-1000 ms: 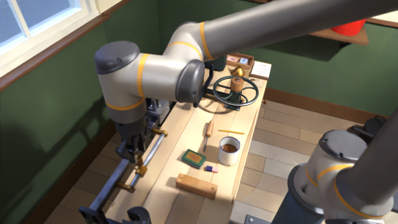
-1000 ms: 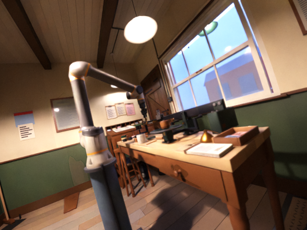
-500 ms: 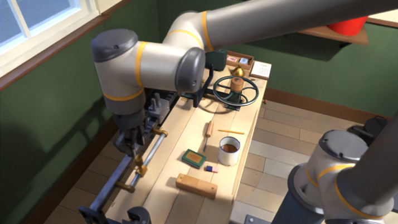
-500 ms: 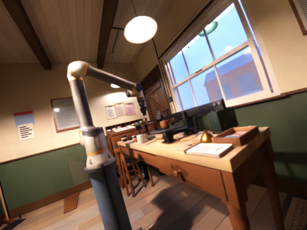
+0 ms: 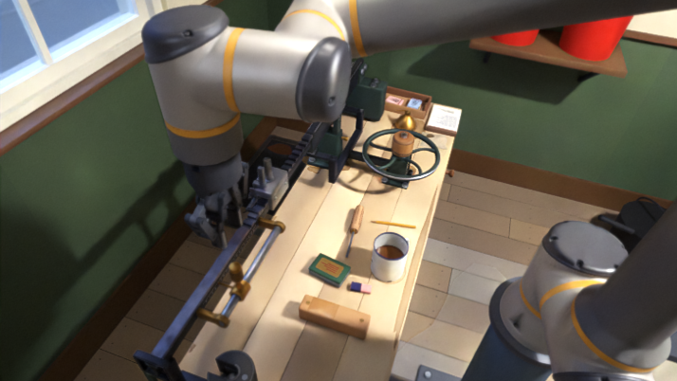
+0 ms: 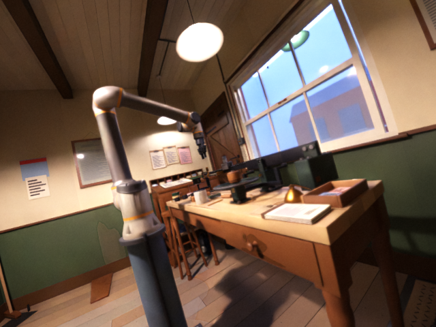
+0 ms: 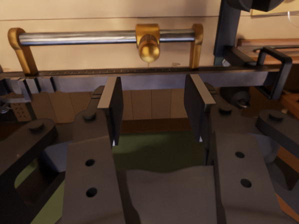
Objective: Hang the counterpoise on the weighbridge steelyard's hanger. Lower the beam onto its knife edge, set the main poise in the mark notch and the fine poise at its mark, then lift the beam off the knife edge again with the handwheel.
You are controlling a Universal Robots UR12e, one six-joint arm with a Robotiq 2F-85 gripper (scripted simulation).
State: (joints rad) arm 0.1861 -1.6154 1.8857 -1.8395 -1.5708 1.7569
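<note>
Along the window-side edge of the bench runs the steelyard's dark notched beam [image 5: 208,279], with a steel rod [image 7: 82,37] on brass brackets beside it. The brass fine poise [image 7: 148,45] sits on that rod, and the grey main poise [image 5: 270,182] sits on the beam nearer the green pillar. My gripper [image 7: 152,100] hangs open and empty just on the window side of the beam, level with the fine poise. The green handwheel [image 5: 401,154] with its wooden knob stands at the far end of the bench. The counterpoise [image 5: 236,366] shows at the beam's near end.
A white mug [image 5: 389,256] stands mid-bench, with a green tin [image 5: 329,269], an eraser [image 5: 360,287], a wooden block [image 5: 334,316], a screwdriver [image 5: 354,225] and a pencil [image 5: 393,224] around it. A brass bell [image 5: 404,122], a tray and a notebook [image 5: 443,119] lie at the far end.
</note>
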